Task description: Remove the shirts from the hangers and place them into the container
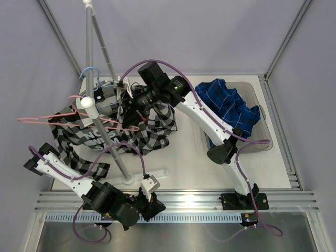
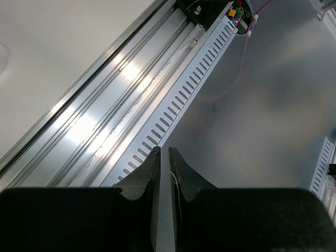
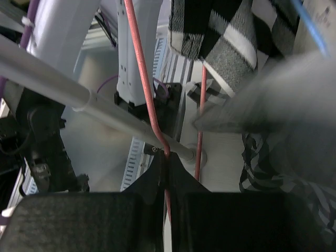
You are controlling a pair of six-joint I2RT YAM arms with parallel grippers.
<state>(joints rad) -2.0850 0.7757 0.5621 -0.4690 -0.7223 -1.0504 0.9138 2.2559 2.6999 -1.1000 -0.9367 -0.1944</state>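
The royal-blue plaid shirt (image 1: 227,102) lies bunched in the see-through container (image 1: 264,144) at the right. The black, white and grey checked shirt (image 1: 149,131) (image 3: 220,31) lies round the rack below the pink hanger (image 1: 50,118). My right gripper (image 1: 126,105) (image 3: 167,157) reaches in over that shirt and is shut on the pink hanger's wire (image 3: 148,94). The light blue hanger (image 1: 88,71) (image 3: 311,26) hangs on the rack behind it. My left gripper (image 1: 148,190) (image 2: 163,152) is folded back over the near rail, its jaws almost together with nothing between them.
The grey rack pole (image 1: 107,142) (image 3: 79,94) rises slanted from its foot (image 1: 144,176) between the two arms. Aluminium rails (image 1: 184,199) (image 2: 105,131) run along the near table edge. Enclosure walls stand at the back and both sides.
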